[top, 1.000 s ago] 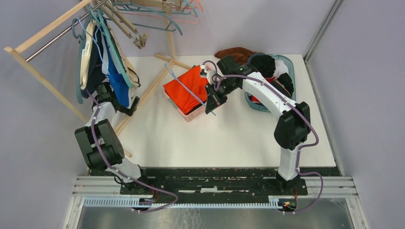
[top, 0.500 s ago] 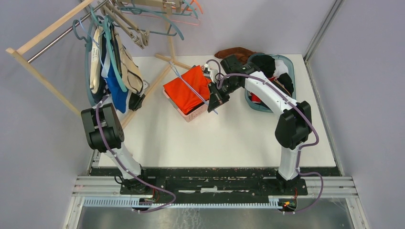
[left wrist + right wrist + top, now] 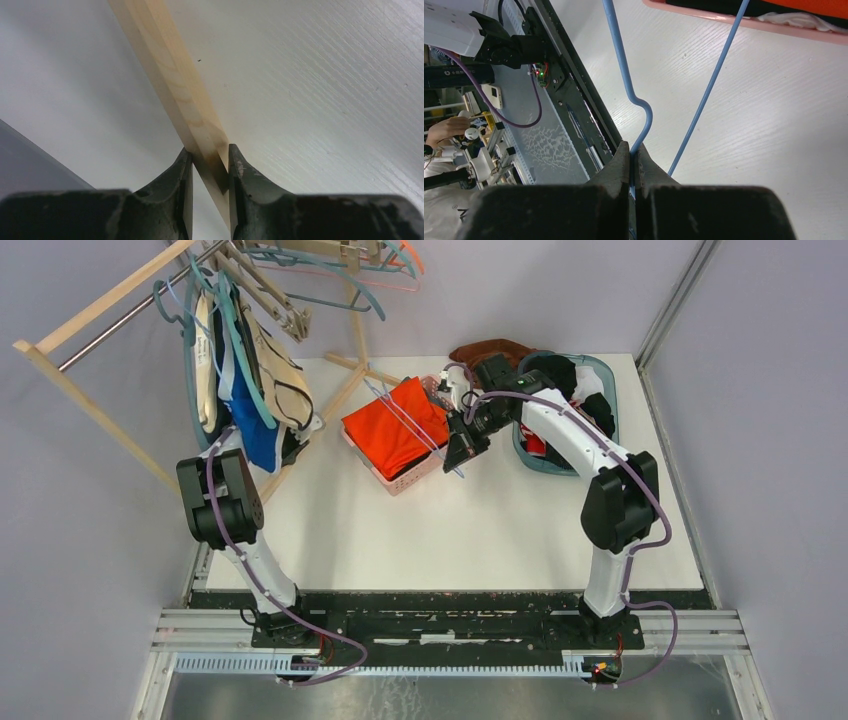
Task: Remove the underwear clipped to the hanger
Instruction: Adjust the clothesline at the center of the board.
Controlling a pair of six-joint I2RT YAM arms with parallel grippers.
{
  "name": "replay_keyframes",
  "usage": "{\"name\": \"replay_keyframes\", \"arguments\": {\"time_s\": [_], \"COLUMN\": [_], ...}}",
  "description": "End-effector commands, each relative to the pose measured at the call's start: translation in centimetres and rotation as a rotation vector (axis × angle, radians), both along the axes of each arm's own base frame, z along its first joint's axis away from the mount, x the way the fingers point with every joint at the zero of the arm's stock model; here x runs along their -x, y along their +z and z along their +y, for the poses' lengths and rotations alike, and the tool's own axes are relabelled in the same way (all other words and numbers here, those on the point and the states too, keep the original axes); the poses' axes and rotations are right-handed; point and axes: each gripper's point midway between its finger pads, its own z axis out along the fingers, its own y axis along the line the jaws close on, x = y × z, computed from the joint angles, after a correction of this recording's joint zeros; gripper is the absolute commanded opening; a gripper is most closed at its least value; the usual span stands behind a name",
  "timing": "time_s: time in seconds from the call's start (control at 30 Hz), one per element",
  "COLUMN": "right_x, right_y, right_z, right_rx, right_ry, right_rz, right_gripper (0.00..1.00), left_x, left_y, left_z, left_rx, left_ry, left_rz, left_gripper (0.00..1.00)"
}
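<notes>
Right gripper (image 3: 631, 148) pinches one blue hanger (image 3: 623, 65) — left gripper (image 3: 209, 153) clasps one slat (image 3: 170, 65).

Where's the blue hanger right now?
Top view, centre of the table: the blue hanger slants over the orange garment in the pink basket, its near end pinched by the right gripper.

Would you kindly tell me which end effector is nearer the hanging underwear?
Left. The left end effector clasps the rack's wooden leg right by the underwear; the right end effector pinches a blue hanger beside the pink basket, farther away.
</notes>
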Motion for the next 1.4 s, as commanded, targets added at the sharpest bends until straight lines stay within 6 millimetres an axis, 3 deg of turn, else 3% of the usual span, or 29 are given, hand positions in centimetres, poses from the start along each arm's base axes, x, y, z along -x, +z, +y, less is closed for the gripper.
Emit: {"name": "replay_keyframes", "arguments": {"time_s": [0.0,0.2,0.33,0.5,0.7,0.93,1.03,1.1,1.27,1.37], "right_x": [-0.4,-0.6,-0.7,-0.5,-0.3,-0.6,-0.7,-0.6,-0.5,-0.5], "right_y": [2.7,2.0,1.9,2.2,2.5,3.2,3.9,4.2,4.8,5.3], "right_z": [0.0,0.1,0.1,0.0,-0.3,-1.7,-2.2,-2.3,-2.3,-2.1], "right_rx": [-0.063,-0.054,-0.053,-0.051,-0.046,-0.047,-0.062,-0.069,-0.09,-0.104], "right_ry": [0.011,0.012,0.012,0.012,0.02,-0.015,-0.03,-0.032,-0.048,-0.055], "right_rz": [-0.092,-0.075,-0.071,-0.084,-0.103,-0.137,-0.148,-0.151,-0.176,-0.19], "right_gripper": [0.01,0.01,0.01,0.01,0.01,0.01,0.01,0.01,0.01,0.01], "left_x": [4.0,7.0,6.8,4.1,0.4,-5.6,-7.6,-8.0,-7.0,-6.6], "left_y": [-1.6,-1.4,-0.6,0.8,0.8,1.0,1.5,1.8,2.8,5.1], "left_z": [-4.1,-4.6,-5.4,-6.9,-9.7,-11.9,-12.0,-11.9,-10.4,-8.2], "left_rx": [0.019,0.006,0.033,0.068,0.065,0.059,0.067,0.065,0.025,-0.021], "left_ry": [-0.336,-0.405,-0.424,-0.431,-0.473,-0.451,-0.42,-0.395,-0.281,-0.142], "left_rz": [0.112,0.12,0.087,0.043,0.006,-0.038,-0.083,-0.103,-0.14,-0.224], "left_gripper": [0.03,0.03,0.03,0.03,0.03,0.05,0.13,0.28,0.59,0.75]}}
